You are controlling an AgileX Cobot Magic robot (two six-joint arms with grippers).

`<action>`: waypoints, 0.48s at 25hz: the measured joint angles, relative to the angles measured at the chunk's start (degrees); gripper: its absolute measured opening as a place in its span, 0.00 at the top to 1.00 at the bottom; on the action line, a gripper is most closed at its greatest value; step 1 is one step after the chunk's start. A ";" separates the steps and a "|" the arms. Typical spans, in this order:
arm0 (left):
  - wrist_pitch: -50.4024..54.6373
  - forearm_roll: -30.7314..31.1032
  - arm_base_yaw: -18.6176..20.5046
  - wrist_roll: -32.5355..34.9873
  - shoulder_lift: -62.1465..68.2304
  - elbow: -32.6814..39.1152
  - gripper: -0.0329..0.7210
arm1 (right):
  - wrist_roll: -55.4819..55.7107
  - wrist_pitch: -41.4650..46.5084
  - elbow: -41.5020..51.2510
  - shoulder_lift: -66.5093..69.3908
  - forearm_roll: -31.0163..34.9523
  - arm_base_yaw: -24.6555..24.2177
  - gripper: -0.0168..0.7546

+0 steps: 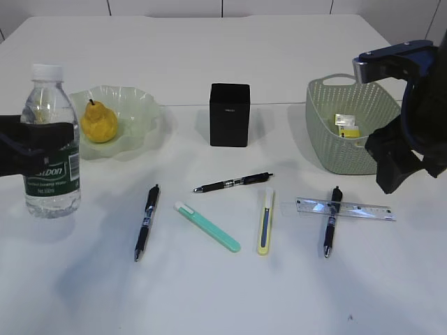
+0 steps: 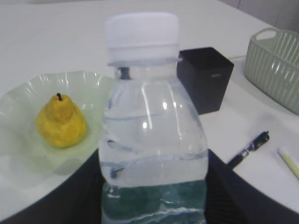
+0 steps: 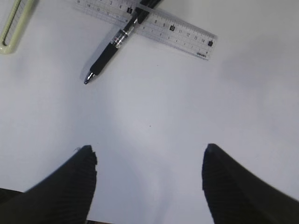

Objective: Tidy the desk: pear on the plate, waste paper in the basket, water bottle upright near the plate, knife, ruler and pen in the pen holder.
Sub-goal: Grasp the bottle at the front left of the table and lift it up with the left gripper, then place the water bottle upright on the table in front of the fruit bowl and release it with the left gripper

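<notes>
On the white bench [image 1: 230, 63] three black pens are lying: one left of centre [image 1: 147, 222], one in the middle just in front of the pen holder [image 1: 232, 183], and one to the right [image 1: 330, 221], which is crossing under the single clear ruler [image 1: 363, 209]. Two utility knives are resting between them, a mint-green one [image 1: 207, 226] and a pale yellow one [image 1: 265, 220], well apart from each other. One black pen holder [image 1: 230, 114] is standing upright at the centre back, and I cannot tell what it is holding. One wavy green plate [image 1: 136, 112] is carrying the one yellow pear [image 1: 99, 121], sitting upright. One sage basket [image 1: 328, 132] at the right is holding the yellow waste paper [image 1: 346, 126]. One water bottle [image 1: 49, 139] is being held upright in the air just left of the plate, and the left tool [image 1: 21, 146] is sitting clamped around its label. The right tool [image 3: 149, 179] is hanging with its jaws apart over bare bench, gripping nothing, near the ruler and the crossing pen.
</notes>
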 joint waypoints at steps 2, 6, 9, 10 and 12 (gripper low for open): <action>-2.97 -0.25 0.74 0.00 0.00 0.00 0.44 | 0.42 0.00 0.00 0.00 0.00 0.00 0.30; -9.69 -0.51 0.97 0.83 2.39 0.00 0.44 | 1.59 0.00 0.00 0.00 0.00 0.00 0.30; -14.95 -0.51 0.97 2.14 5.77 0.00 0.44 | 2.06 0.00 0.00 0.00 0.00 0.00 0.30; -17.09 -0.51 0.97 2.37 7.16 0.00 0.44 | 2.33 0.00 0.00 0.00 0.00 0.00 0.30; -22.01 -0.51 0.97 2.71 10.11 0.00 0.44 | 2.58 0.00 0.00 0.00 0.00 0.00 0.30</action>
